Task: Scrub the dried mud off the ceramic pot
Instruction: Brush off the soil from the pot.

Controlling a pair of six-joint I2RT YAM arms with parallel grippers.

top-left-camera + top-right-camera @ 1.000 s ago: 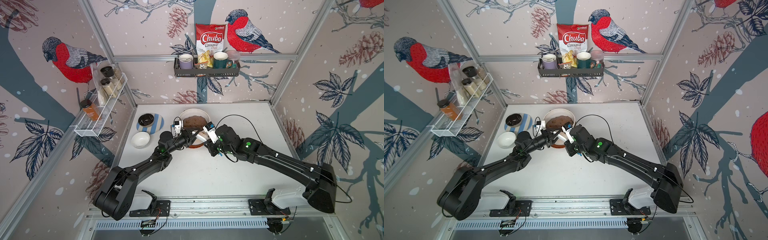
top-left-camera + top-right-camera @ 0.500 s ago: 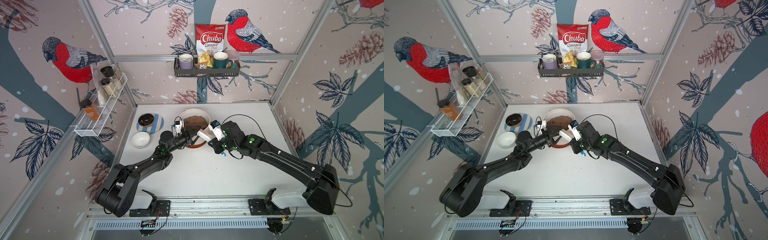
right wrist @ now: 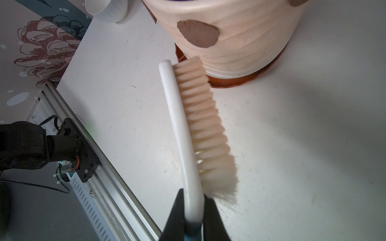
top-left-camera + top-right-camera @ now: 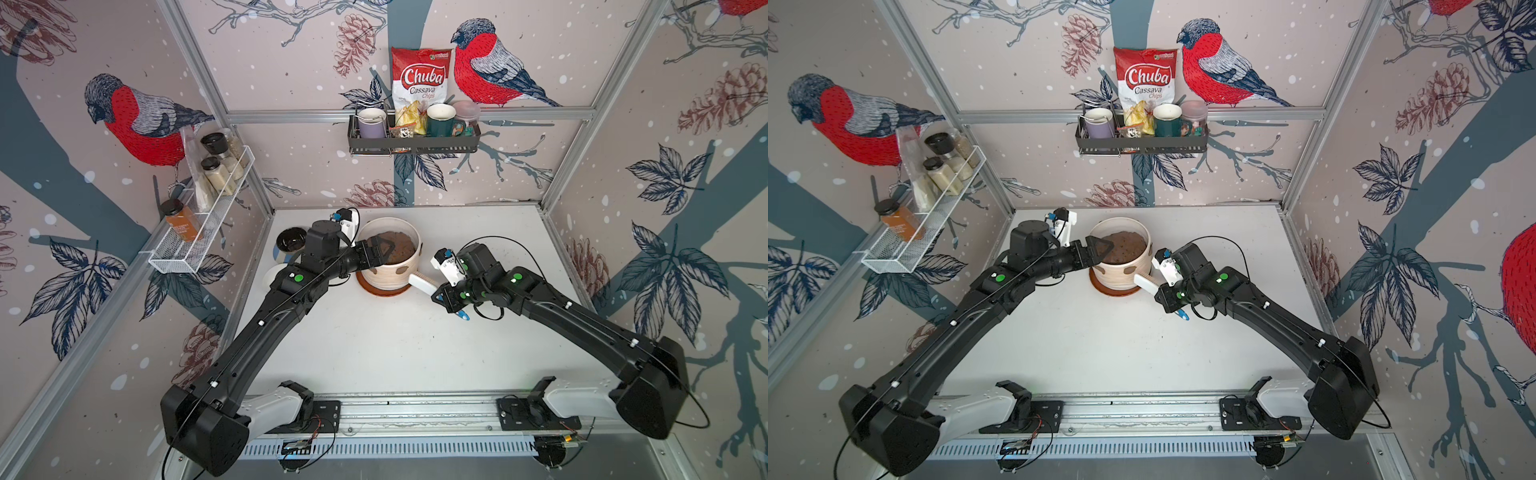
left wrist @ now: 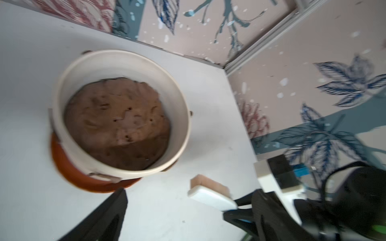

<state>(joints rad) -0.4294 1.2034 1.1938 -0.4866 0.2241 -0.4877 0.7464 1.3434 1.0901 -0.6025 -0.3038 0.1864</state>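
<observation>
**Brush gripped, pot muddy**

Your right gripper (image 3: pixel 193 208) clamps the white-backed, cream-bristled scrub brush (image 3: pixel 188 125), its tip just beside the ribbed cream ceramic pot (image 3: pixel 240 41) mid-table. Brown dried mud (image 3: pixel 197 33) patches dot its wall. Your left gripper (image 4: pixel 380 251) gapes empty over the rim.

1 ceramic pot (image 4: pixel 388 279), 1 brush (image 4: pixel 419 284), 2 bowls (image 4: pixel 290 241), 2 mugs (image 4: pixel 372 126).

Table (image 4: pixel 395 345) near front bare; ceramic pot (image 4: pixel 388 272), black bowl (image 4: pixel 291 241) block back-left.
</observation>
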